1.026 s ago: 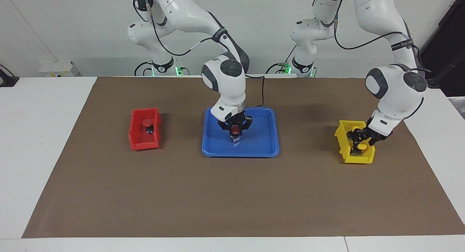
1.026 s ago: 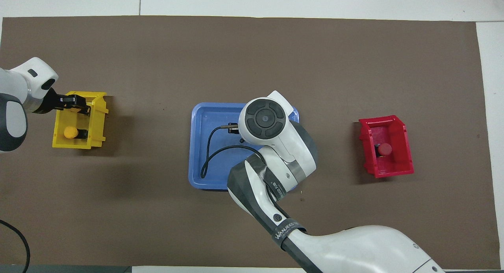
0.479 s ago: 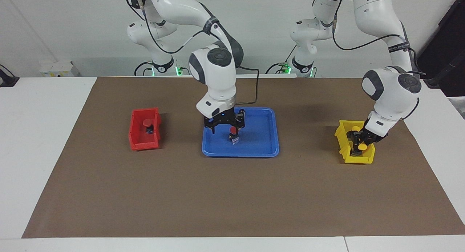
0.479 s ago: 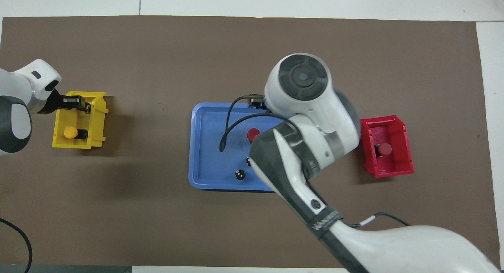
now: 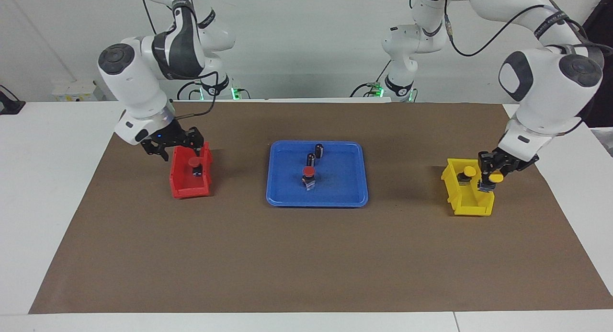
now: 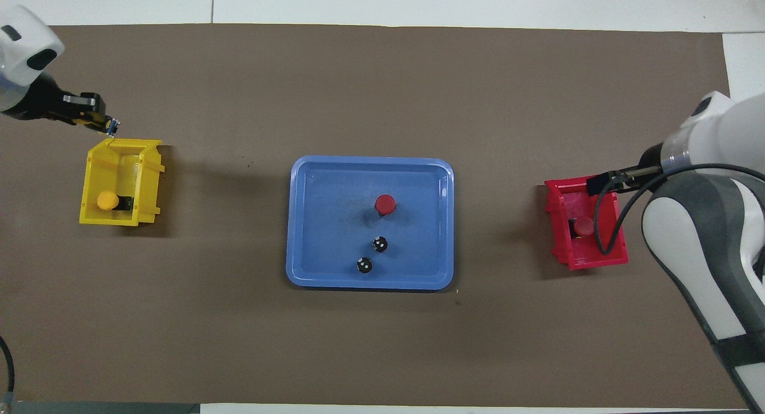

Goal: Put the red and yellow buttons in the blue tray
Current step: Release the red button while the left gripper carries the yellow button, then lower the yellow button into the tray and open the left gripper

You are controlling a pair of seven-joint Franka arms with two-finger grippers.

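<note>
The blue tray lies mid-table and also shows in the overhead view. One red button stands in it. A second red button sits in the red bin. My right gripper hangs open and empty over that bin's rim farther from the robots. My left gripper is shut on a yellow button and holds it above the yellow bin. Another yellow button stays in that bin.
Two dark cylinders without coloured caps stand in the tray, nearer to the robots than the red button. A brown mat covers the table. The red bin and yellow bin sit at the table's two ends.
My right gripper let go of the red button in the tray and swung over to the red bin. My left gripper closed on a yellow button and lifted it out of the yellow bin.
</note>
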